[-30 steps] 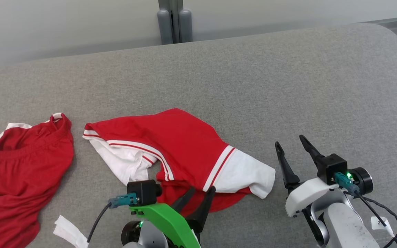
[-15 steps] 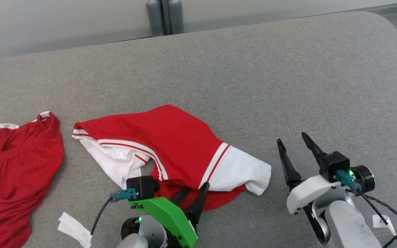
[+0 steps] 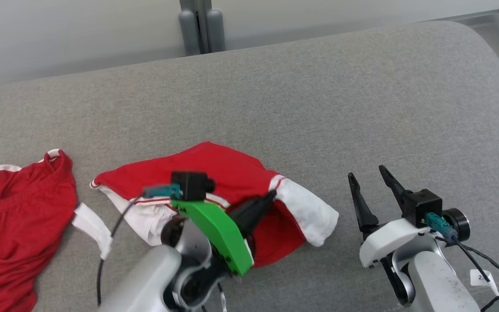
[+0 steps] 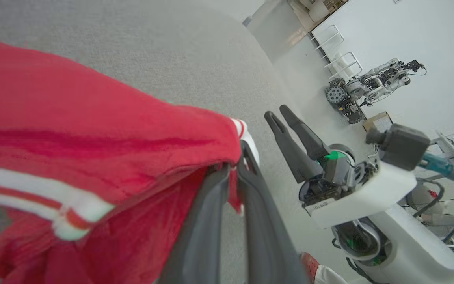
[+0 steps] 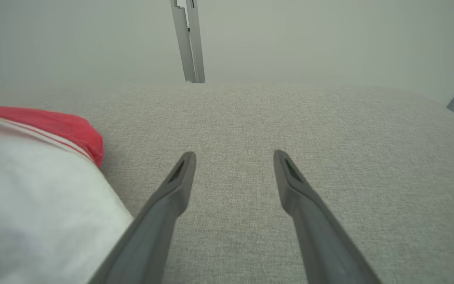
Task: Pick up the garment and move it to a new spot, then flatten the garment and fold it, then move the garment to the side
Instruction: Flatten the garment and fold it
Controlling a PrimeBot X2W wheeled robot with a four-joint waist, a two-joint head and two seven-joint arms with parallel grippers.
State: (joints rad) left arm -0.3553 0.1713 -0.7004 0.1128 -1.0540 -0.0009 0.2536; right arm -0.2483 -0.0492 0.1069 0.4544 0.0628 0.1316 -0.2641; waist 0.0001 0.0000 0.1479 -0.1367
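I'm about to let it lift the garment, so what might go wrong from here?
The left claw is shut on just one fold of the red and white garment, so the cloth may slip out or rise bunched. The right claw is open, clear of the cloth, giving no support. A second red garment lies close on the left; dragging that way might catch it.

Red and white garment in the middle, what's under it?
Grey cushion shows around the garment; left gripper is shut on its red edge. Anything beneath is hidden.
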